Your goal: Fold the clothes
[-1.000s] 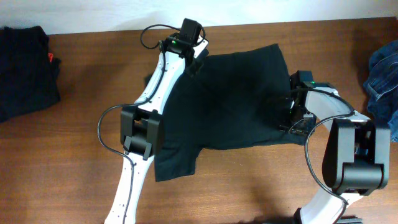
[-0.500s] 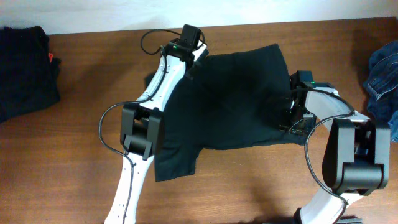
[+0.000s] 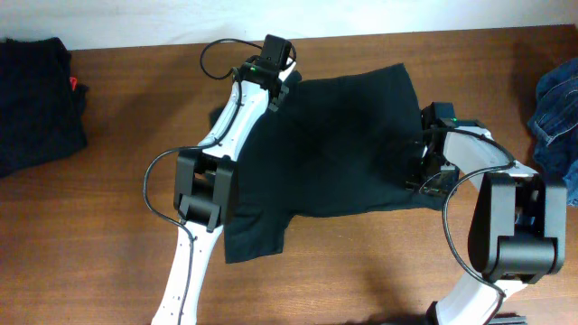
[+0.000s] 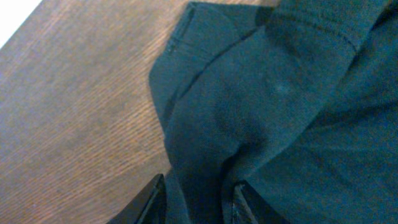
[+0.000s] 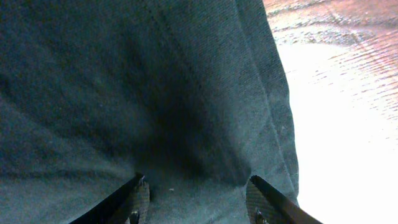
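Left pincer [image 4: 198, 202] jaws stand narrow; right pincer [image 5: 198, 199] jaws wider, both arms outstretched.

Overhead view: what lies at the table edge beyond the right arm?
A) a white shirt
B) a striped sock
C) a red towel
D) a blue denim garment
D: a bunched blue denim garment lies there, apart from the black T-shirt spread mid-table.
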{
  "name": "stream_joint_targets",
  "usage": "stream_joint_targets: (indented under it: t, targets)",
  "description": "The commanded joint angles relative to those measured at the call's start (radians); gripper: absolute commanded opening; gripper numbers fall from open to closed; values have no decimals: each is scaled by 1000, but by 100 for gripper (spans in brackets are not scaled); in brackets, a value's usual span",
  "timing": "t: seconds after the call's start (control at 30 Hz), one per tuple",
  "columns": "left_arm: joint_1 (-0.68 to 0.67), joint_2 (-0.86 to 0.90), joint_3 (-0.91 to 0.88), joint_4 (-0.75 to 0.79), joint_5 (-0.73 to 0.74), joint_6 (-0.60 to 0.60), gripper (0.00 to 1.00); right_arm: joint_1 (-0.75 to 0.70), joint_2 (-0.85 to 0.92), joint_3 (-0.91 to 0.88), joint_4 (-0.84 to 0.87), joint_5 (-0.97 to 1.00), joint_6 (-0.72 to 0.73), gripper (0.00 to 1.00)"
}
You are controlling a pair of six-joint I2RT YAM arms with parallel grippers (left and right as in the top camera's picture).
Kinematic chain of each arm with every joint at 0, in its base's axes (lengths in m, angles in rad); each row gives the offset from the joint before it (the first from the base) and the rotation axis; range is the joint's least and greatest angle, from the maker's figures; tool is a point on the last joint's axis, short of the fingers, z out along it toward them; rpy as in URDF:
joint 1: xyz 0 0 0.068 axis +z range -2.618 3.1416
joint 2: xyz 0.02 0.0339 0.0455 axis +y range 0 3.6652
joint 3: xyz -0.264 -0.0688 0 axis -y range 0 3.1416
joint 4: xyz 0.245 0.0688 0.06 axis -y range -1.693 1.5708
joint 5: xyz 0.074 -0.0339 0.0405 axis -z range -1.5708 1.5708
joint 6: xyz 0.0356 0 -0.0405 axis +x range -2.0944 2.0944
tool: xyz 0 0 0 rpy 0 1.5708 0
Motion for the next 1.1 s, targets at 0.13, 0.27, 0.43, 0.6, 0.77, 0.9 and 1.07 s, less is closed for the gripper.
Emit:
stream_joint_targets:
  t: [0.13, 0.27, 0.43, 0.6, 0.77, 0.9, 1.07]
  targets:
    - [53, -22, -6, 24, -10, -50, 34, -6, 54, -33, 36, 5, 13, 56]
    - [92, -22, -6, 49, 17, -76, 34, -6, 54, -33, 36, 5, 13, 56]
    - [138, -22, -6, 72, 89, -89, 34, -6, 54, -33, 36, 5, 13, 56]
    - [188, -22, -6, 108, 108, -166, 47, -6, 54, -33, 36, 5, 13, 56]
    - [248, -22, -6, 147, 203, -268, 55, -6, 54, -34, 36, 5, 13, 56]
    - [291, -31, 9, 151, 372, -293, 55, -6, 55, -34, 36, 5, 13, 56]
    - [309, -55, 42, 71, 462, -286, 54, -6, 55, -34, 39, 5, 13, 56]
